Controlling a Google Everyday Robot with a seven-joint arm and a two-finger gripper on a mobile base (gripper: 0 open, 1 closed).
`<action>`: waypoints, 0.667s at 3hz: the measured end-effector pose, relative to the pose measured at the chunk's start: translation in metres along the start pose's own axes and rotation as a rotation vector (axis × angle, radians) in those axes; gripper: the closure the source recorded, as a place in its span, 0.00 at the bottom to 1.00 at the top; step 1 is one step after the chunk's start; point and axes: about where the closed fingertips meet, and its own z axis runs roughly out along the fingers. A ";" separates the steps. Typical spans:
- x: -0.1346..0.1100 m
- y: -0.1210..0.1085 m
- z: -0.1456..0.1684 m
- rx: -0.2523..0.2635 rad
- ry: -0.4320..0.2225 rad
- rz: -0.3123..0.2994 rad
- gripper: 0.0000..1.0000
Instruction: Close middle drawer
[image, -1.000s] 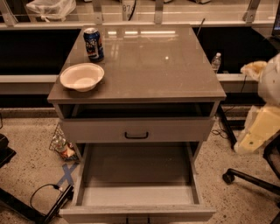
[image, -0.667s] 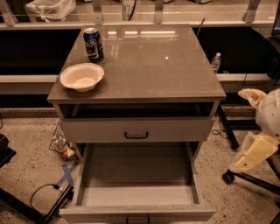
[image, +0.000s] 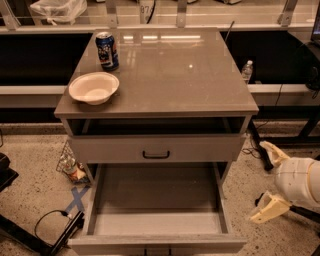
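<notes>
The middle drawer (image: 156, 200) is pulled far out of the grey cabinet. It is a long shallow grey tray, empty inside, and its flat front (image: 156, 245) lies at the bottom edge of the view. My gripper (image: 257, 182) is to the right of the open drawer, at about tray height and apart from it. Its two cream fingers (image: 273, 153) are spread wide and hold nothing.
Above the open drawer is a shut drawer front with a black bar handle (image: 156, 155). On the cabinet top (image: 170, 75) stand a white bowl (image: 93, 88) and a blue can (image: 107, 50). Litter (image: 70, 165) and cables (image: 55, 225) lie on the floor at left; a water bottle (image: 247, 71) stands behind at right.
My gripper has moved down and slightly left along the cabinet's right side, from countertop height to the level of the open drawer. The drawers have not moved.
</notes>
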 end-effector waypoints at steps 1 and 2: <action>0.001 0.001 0.002 -0.003 0.002 0.002 0.00; 0.004 0.007 0.006 -0.009 -0.005 0.010 0.00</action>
